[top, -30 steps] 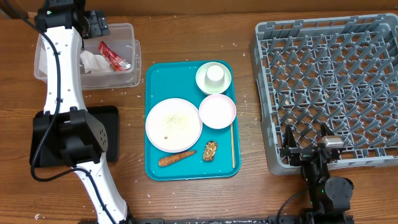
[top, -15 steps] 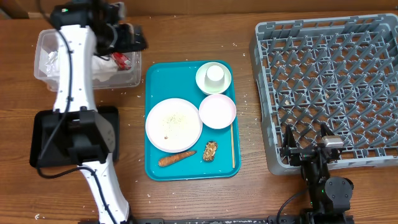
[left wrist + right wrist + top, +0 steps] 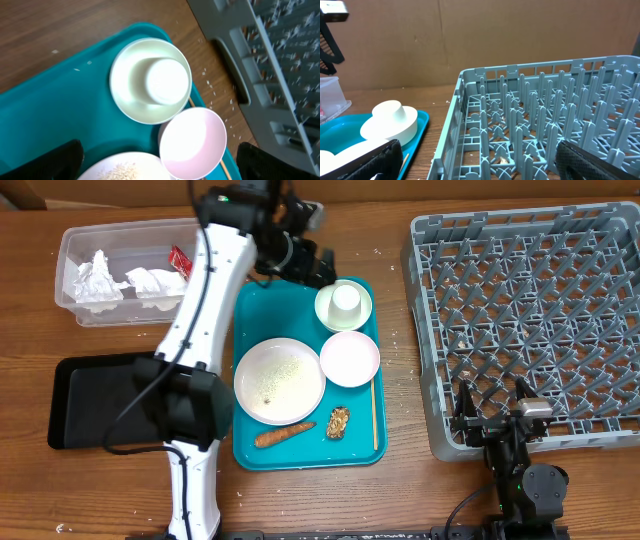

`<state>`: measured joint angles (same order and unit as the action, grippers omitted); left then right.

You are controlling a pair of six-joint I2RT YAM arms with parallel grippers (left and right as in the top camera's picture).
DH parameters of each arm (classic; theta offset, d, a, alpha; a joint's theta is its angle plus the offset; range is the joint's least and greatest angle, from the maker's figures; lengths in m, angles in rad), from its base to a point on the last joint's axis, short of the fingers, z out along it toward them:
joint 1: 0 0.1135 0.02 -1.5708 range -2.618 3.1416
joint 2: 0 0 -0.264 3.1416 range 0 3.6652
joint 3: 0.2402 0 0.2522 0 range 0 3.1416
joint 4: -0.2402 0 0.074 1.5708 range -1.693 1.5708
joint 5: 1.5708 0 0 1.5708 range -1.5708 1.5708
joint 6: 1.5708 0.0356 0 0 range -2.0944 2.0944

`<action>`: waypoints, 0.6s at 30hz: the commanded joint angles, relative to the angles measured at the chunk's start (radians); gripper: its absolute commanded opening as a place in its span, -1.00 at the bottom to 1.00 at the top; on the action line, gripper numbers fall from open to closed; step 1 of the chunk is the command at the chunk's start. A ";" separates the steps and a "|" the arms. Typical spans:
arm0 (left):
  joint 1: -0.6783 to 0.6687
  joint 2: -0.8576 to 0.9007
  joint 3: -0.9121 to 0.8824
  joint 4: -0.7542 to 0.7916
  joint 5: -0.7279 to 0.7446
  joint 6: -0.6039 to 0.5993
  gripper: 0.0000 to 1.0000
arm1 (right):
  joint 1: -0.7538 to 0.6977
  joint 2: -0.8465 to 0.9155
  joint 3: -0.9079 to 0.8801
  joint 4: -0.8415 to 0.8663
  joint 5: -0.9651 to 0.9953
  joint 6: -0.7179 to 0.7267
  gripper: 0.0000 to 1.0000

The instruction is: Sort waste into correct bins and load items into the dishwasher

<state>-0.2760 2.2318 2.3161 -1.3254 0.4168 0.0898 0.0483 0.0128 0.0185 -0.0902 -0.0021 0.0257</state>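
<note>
Overhead: left arm [image 3: 205,310] rises from the near table edge, passes the black tray [image 3: 90,395], and its wrist is turned right. Left gripper [image 3: 318,268] hangs over the middle of the far edge of the teal tray [image 3: 250,455], just beside the pale green bowl [image 3: 328,315].

Left wrist view: fingers [image 3: 55,160] spread wide with nothing between them. White cup [image 3: 167,80] sits upturned in that bowl, white bowl [image 3: 192,140] just beside.

Napkins [image 3: 97,277] and wrapper [image 3: 181,260] lie in the clear tub [image 3: 75,240]. Plate [image 3: 279,380], carrot [image 3: 284,436], brown lump [image 3: 338,422] and stick [image 3: 375,415] are on the teal tray.

Right arm [image 3: 520,470] is folded at the near edge of the dish rack [image 3: 530,320]. Right gripper [image 3: 480,165] has its fingers apart and is empty.
</note>
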 commanded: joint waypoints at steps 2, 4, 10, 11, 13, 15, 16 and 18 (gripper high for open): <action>-0.074 0.010 0.007 -0.076 -0.162 0.018 1.00 | 0.002 -0.010 -0.011 0.006 0.000 0.000 1.00; -0.097 0.010 0.007 -0.126 -0.231 -0.002 1.00 | 0.002 -0.010 -0.011 0.006 0.000 0.000 1.00; -0.095 0.010 0.007 -0.290 -0.433 -0.234 1.00 | 0.002 -0.010 -0.011 0.006 0.000 0.000 1.00; -0.087 0.010 0.007 -0.310 -0.436 -0.256 1.00 | 0.002 -0.010 -0.011 0.006 0.000 0.000 1.00; -0.070 0.010 0.007 -0.338 -0.435 -0.304 1.00 | 0.002 -0.010 -0.011 0.006 0.000 0.000 1.00; -0.051 0.013 0.006 -0.362 -0.435 -0.315 1.00 | 0.002 -0.010 -0.011 0.006 0.000 0.000 1.00; -0.045 0.014 0.004 -0.365 -0.435 -0.314 1.00 | 0.002 -0.010 -0.011 0.006 0.000 0.000 1.00; -0.034 0.014 -0.006 -0.364 -0.424 -0.301 1.00 | 0.002 -0.010 -0.011 0.006 0.000 0.000 1.00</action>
<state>-0.3332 2.2322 2.3161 -1.6863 0.0162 -0.1638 0.0483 0.0128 0.0185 -0.0898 -0.0025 0.0261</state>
